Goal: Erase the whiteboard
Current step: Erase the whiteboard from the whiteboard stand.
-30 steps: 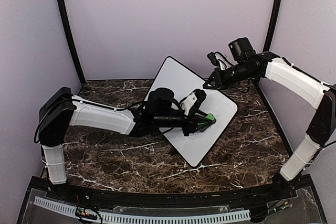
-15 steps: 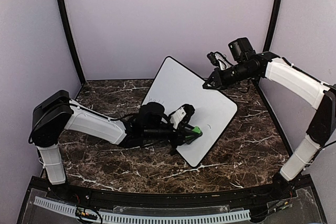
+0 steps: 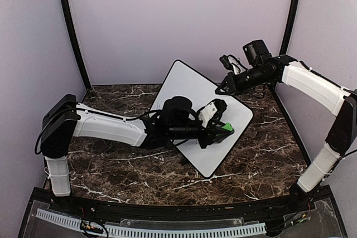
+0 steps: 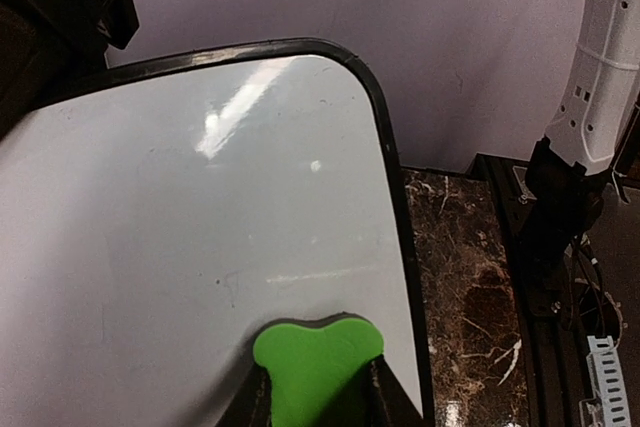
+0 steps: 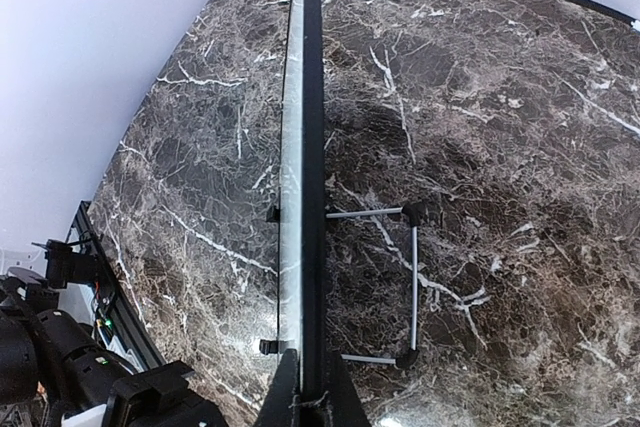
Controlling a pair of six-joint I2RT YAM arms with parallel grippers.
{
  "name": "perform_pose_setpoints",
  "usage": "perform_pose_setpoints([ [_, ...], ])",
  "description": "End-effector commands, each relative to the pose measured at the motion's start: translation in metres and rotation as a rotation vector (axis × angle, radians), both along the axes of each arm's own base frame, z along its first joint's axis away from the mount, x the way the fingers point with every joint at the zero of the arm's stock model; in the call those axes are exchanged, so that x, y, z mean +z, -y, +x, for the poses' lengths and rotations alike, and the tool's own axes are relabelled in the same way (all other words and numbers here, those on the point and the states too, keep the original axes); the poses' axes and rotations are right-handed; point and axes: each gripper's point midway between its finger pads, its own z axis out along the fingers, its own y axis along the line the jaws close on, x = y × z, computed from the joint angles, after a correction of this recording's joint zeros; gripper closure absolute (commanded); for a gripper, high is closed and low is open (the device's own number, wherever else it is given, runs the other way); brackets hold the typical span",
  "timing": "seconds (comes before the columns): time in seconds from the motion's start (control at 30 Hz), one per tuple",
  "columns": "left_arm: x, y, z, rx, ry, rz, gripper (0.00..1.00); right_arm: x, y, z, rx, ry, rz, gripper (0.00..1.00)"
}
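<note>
The whiteboard [image 3: 187, 85] stands tilted on the marble table, one corner pointing up at the back. My right gripper [image 3: 221, 88] is shut on its upper right edge; in the right wrist view the whiteboard [image 5: 305, 147] runs edge-on into my right gripper [image 5: 307, 379]. My left gripper [image 3: 222, 129] is shut on a green eraser [image 3: 225, 127] pressed against the board's lower right part. From the left wrist, the eraser [image 4: 318, 362] lies flat on the whiteboard [image 4: 200, 197] close to its right frame, in my left gripper [image 4: 318, 392]. Only faint grey traces [image 4: 230, 282] show on the white surface.
A wire stand [image 5: 413, 287] props the board from behind. Lilac walls with black posts [image 3: 71, 32] enclose the dark marble table [image 3: 111, 165]. A black rail with a white cable strip [image 3: 150, 229] runs along the near edge. The right arm's white links [image 4: 600, 67] rise beyond the board.
My left gripper slid the eraser down-left across the board, then back up-right to near the right edge. The right gripper and the board have not moved.
</note>
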Motion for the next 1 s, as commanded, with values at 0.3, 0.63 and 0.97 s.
perform_pose_setpoints([
  [0.3, -0.129, -0.081, 0.017, 0.283, -0.043, 0.334, 1.00, -0.001, -0.024, -0.026, 0.099, -0.030, 0.018, 1.00],
  [0.63, -0.092, -0.049, 0.022, 0.294, 0.110, 0.265, 1.00, 0.000, -0.023, -0.027, 0.098, -0.030, 0.019, 1.00],
  [0.97, -0.058, -0.020, 0.029, 0.254, 0.179, 0.209, 1.00, -0.001, -0.023, -0.027, 0.100, -0.032, 0.020, 1.00],
])
